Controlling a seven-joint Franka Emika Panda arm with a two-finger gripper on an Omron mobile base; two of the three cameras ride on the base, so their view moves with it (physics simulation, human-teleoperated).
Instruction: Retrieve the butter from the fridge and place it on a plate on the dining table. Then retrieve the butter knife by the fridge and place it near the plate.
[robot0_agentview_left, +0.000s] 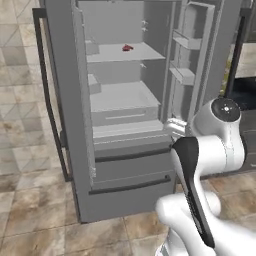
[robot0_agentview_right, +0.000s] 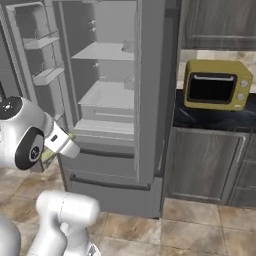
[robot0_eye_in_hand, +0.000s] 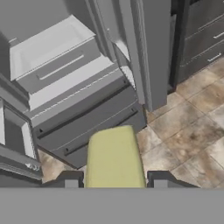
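Gripper (robot0_eye_in_hand: 113, 179) was closed on the butter (robot0_eye_in_hand: 114, 157): in the hand view the pale yellow stick ran up between the two dark fingertips (robot0_eye_in_hand: 70, 179), one tip on each side of it. In the right base view a sliver of the butter (robot0_agentview_right: 50, 152) showed at the arm's wrist, low in front of the fridge (robot0_agentview_right: 150, 100), outside the compartment.

Fridge doors stood open. In the left base view the fridge (robot0_agentview_left: 65, 100) showed grey shelves, with a small red item (robot0_agentview_left: 127, 48) lying on the upper shelf (robot0_agentview_left: 125, 52). Below the shelves sat a pull-out bin (robot0_agentview_left: 125, 116), then the lower drawers (robot0_agentview_left: 130, 172) with dark bar handles, shut. The open door (robot0_agentview_left: 192, 60) carried empty-looking racks.

In the hand view the butter hung over the tiled floor (robot0_eye_in_hand: 192, 131), near the front of the lower drawers (robot0_eye_in_hand: 87, 127).

Right of the fridge, a yellow oven (robot0_agentview_right: 216, 85) stood on a black counter (robot0_agentview_right: 210, 120) above grey cabinets (robot0_agentview_right: 200, 162).
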